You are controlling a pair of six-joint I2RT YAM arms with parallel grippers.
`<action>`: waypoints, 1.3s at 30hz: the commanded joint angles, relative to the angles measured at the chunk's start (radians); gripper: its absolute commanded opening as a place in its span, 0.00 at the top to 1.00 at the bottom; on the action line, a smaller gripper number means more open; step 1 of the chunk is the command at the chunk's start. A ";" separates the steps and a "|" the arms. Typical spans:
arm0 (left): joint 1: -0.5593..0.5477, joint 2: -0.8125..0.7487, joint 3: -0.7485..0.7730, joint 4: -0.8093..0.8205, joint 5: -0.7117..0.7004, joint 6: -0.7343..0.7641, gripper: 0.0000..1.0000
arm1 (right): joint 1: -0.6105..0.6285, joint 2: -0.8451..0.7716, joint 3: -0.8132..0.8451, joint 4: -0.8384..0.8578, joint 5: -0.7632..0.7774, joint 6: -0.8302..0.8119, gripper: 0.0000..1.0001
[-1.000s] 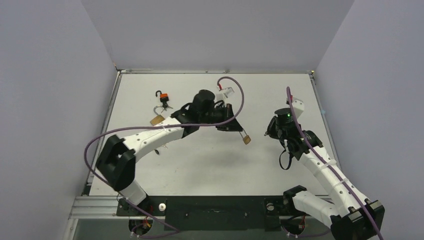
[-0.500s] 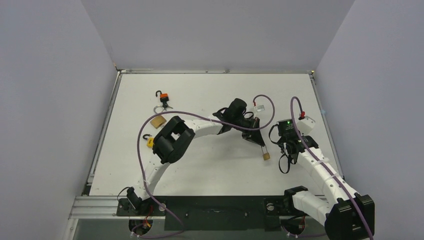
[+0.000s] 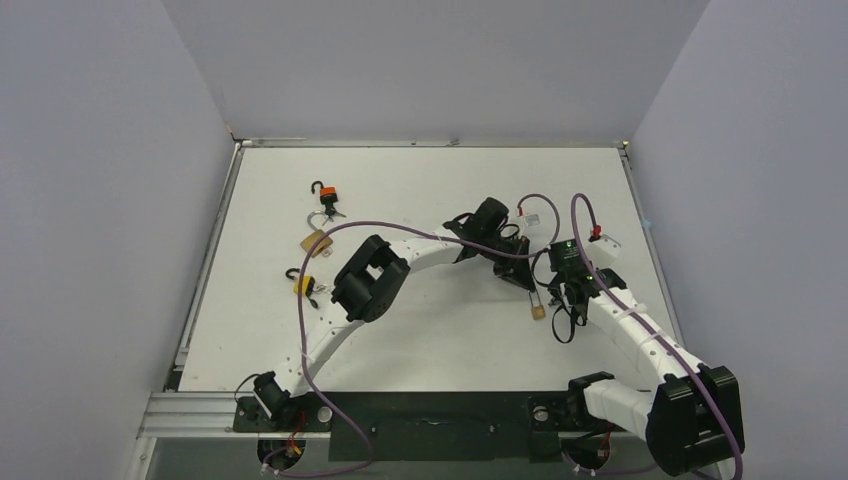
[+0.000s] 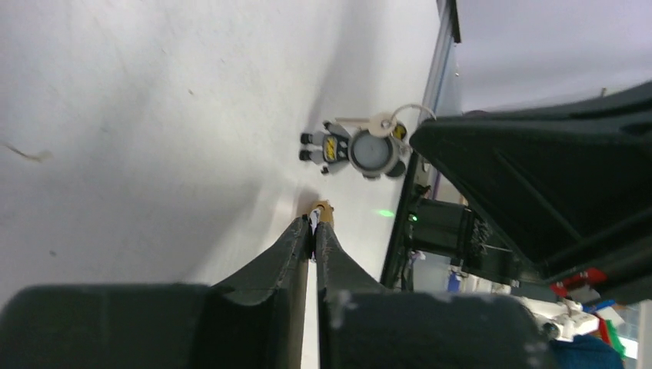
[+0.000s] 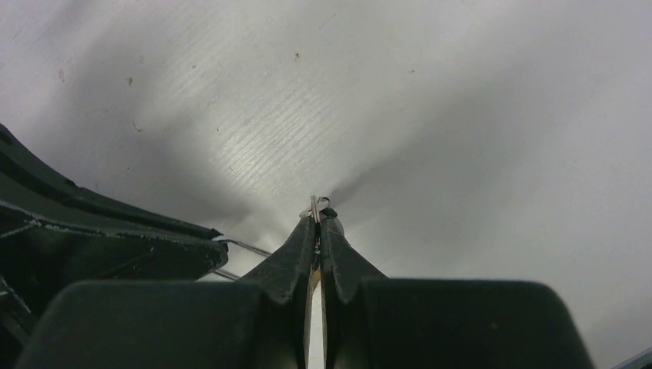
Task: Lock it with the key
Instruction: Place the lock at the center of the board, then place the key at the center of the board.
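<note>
My left gripper (image 4: 314, 228) is shut on the shackle of a brass padlock (image 3: 538, 312), whose body (image 4: 324, 211) shows just past the fingertips. In the top view it hangs at the table's right centre, right next to my right gripper (image 3: 552, 296). The right gripper (image 5: 317, 221) is shut on the ring of a thin silver key (image 5: 314, 206). In the left wrist view that key (image 4: 374, 123) sits on a ring with a small grey figure charm (image 4: 338, 147) at the tip of the right gripper's black fingers (image 4: 492, 161). The padlock's thin metal shackle (image 5: 242, 246) crosses the right wrist view on the left.
At the table's left lie an orange padlock (image 3: 327, 192), another brass padlock (image 3: 316, 240) with a key ring, and a yellow padlock (image 3: 303, 285). Purple cables loop over both arms. Grey walls enclose the white table (image 3: 420, 340).
The left arm moved a little right and lower, carrying the brass padlock closer to the right gripper. The right gripper came down toward the table. The yellow padlock came into sight.
</note>
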 commanded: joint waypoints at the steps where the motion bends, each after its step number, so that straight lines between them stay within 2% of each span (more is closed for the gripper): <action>1: -0.003 0.034 0.137 -0.142 -0.086 0.095 0.90 | 0.015 0.015 -0.006 0.050 -0.005 0.015 1.00; 2: -0.003 0.034 0.142 -0.163 -0.124 0.108 0.81 | 0.015 0.017 -0.007 0.053 -0.006 0.016 1.00; 6: 0.001 -0.006 0.146 -0.217 -0.272 0.150 0.62 | 0.017 0.038 -0.007 0.067 -0.009 0.016 1.00; 12: 0.028 -0.131 0.085 -0.250 -0.465 0.173 0.58 | 0.016 0.096 -0.006 0.102 -0.023 0.002 0.99; 15: 0.063 -0.224 -0.025 -0.215 -0.549 0.144 0.57 | 0.014 0.121 0.009 0.116 -0.022 -0.018 0.91; 19: 0.104 -0.397 -0.242 -0.161 -0.622 0.128 0.55 | 0.013 0.139 0.029 0.125 -0.012 -0.030 0.80; 24: 0.160 -0.625 -0.490 -0.145 -0.672 0.117 0.53 | 0.014 0.157 0.006 0.172 -0.059 -0.022 0.72; 27: 0.182 -0.758 -0.619 -0.145 -0.719 0.115 0.50 | 0.015 0.167 -0.014 0.215 -0.085 -0.023 0.61; 30: 0.202 -0.849 -0.695 -0.161 -0.757 0.116 0.49 | 0.017 0.171 -0.007 0.231 -0.096 -0.030 0.48; 39: 0.251 -1.098 -0.879 -0.207 -0.863 0.085 0.46 | 0.016 0.135 0.043 0.243 -0.132 -0.048 0.32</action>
